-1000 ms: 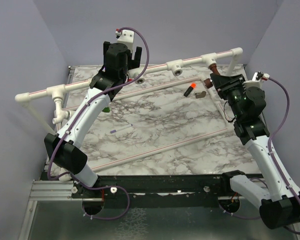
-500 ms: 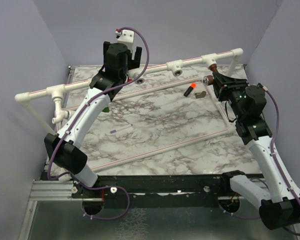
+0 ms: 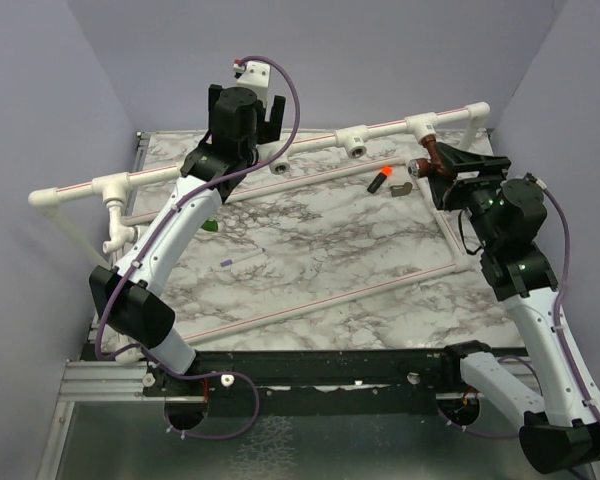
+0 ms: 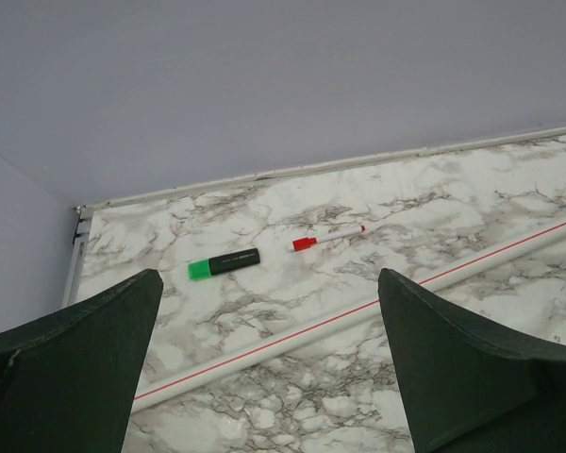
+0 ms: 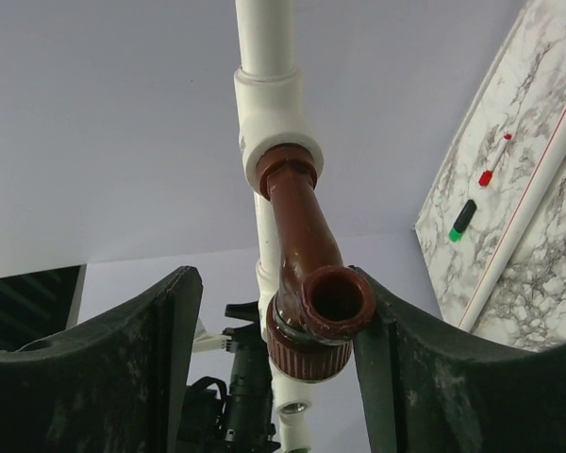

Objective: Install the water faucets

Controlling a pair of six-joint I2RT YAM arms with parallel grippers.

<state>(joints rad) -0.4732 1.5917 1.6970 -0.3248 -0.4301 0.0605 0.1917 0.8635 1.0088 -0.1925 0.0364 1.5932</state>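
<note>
Right gripper [image 5: 275,311] rolled, loosening off the brown faucet [image 5: 307,245].
Jaws half-open, empty; left gripper [image 4: 269,283] wide, empty. Regrip squarely before twisting.

right fingers [image 5: 104,377]: brown faucet [image 5: 307,236] between, white pipe [image 5: 264,28] above | left fingers [image 4: 66,377]: gap free, thin pipe [image 4: 358,313] ahead

The walls [image 3: 380,50] are plain pale purple on three sides (like a big box). The table [image 3: 330,250] top is white with grey swirly lines, like marble. A silver metal rail [image 3: 95,378] sits at its near left corner. The light is soft.
</note>
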